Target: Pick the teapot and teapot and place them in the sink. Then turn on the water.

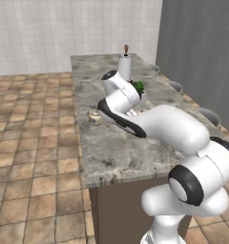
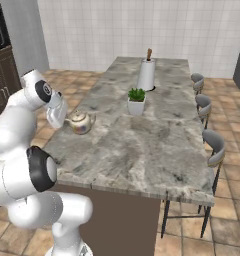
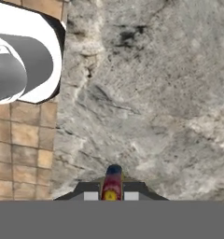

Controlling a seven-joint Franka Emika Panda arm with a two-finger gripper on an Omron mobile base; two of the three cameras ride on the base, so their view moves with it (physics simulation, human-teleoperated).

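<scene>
Terracotta floor tiles (image 1: 35,143) and white tiled walls surround a long grey marble worktop (image 2: 142,145), an island with three grey stools (image 2: 214,142) along the side far from the hand. The white arm (image 1: 173,128) reaches over the worktop's near corner. Well beyond the hand, toward the far end, stands a tall white canister (image 2: 146,74) with a brown knob on top, and nearer, between it and the hand, a small green plant (image 2: 136,101) in a white pot. A teapot (image 2: 81,122), cream with coloured marks, is at the hand (image 3: 112,189), close to the worktop's edge; whether it rests on the marble or is lifted just off it I cannot tell. In the hand view a slim, brightly coloured part of the teapot rises between the two dark fingertips (image 3: 89,192), which are pressed together on it.
</scene>
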